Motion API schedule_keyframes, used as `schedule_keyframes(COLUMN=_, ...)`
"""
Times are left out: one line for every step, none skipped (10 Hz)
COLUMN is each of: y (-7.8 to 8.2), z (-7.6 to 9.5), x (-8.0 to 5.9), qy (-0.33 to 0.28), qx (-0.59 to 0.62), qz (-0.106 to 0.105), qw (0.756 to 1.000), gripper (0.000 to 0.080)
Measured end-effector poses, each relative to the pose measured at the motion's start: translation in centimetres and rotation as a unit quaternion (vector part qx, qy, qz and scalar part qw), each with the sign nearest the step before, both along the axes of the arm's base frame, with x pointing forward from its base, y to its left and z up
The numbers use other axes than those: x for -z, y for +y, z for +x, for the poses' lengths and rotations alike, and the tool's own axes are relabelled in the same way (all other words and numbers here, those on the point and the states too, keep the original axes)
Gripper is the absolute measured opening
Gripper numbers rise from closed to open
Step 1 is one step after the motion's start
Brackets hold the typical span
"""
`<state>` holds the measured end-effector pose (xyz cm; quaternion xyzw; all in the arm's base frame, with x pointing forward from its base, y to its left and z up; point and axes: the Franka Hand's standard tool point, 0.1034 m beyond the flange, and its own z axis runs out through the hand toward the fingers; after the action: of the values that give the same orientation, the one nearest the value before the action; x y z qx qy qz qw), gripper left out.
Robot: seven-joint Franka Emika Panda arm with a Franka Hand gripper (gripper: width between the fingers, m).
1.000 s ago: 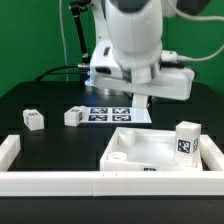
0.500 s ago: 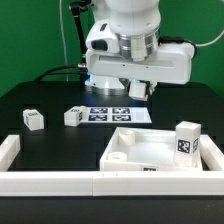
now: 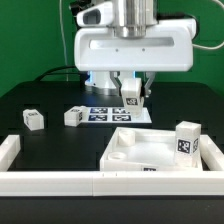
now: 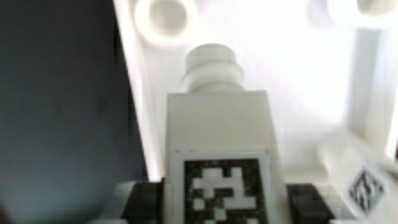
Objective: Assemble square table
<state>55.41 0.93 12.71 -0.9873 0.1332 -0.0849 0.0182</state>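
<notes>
My gripper point(image 3: 132, 90) is shut on a white tagged leg point(image 3: 131, 99) and holds it in the air above the back of the table. In the wrist view the leg point(image 4: 217, 130) sits between the dark pads point(image 4: 150, 202), with its threaded tip pointing away from the camera. Beneath it lies the square table top point(image 4: 285, 60) with a round corner socket point(image 4: 166, 15). In the exterior view the table top point(image 3: 150, 158) rests at the front right against the rail. One leg point(image 3: 187, 140) stands on its right corner. Two more legs point(image 3: 34, 119) point(image 3: 74, 116) lie on the black table at the left.
The marker board point(image 3: 112, 114) lies flat behind the table top, under the hand. A long white U-shaped rail point(image 3: 60, 181) runs along the front edge, with raised ends at the exterior view's left point(image 3: 8, 150) and right point(image 3: 212, 155).
The hand has turned at the wrist and now faces the exterior camera squarely. The held leg has swung into view between the fingers. The loose parts have not moved.
</notes>
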Motion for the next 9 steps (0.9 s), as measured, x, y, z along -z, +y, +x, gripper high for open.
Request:
schedule_keyframes(y=0.4, z=0.0, x=0.3, qy=-0.038, qx=0.001, qz=-0.004, qw=0.999, gripper=0.0287)
schedule_keyframes(y=0.7, z=-0.3, x=0.5, qy=-0.06, qx=-0.001, qz=-0.008, qw=0.998, gripper=0.0287)
schedule_keyframes(y=1.0, z=0.3, x=0.1, qy=-0.123, qx=-0.004, qz=-0.016, qw=0.992, gripper=0.0287)
schedule_keyframes(y=1.2, z=-0.1, x=0.6, qy=-0.14, qx=-0.007, qz=-0.021, qw=0.99, gripper=0.0287)
schedule_keyframes(y=1.3, z=0.1, x=0.4, qy=-0.174, qx=-0.006, qz=-0.026, qw=0.984, gripper=0.0287)
schedule_keyframes(y=1.2, z=0.0, x=0.8, qy=-0.163, qx=-0.012, qz=-0.028, qw=0.986, gripper=0.0287)
schedule_keyframes(y=0.0, z=1.6, x=0.5, qy=-0.171, qx=-0.024, qz=-0.039, qw=0.984, gripper=0.0287)
schedule_keyframes(y=-1.2, z=4.0, x=0.3, qy=-0.183, qx=-0.032, qz=-0.051, qw=0.981, gripper=0.0287)
schedule_keyframes(y=-2.1, z=5.7, x=0.0, qy=-0.19, qx=-0.038, qz=-0.059, qw=0.979, gripper=0.0287)
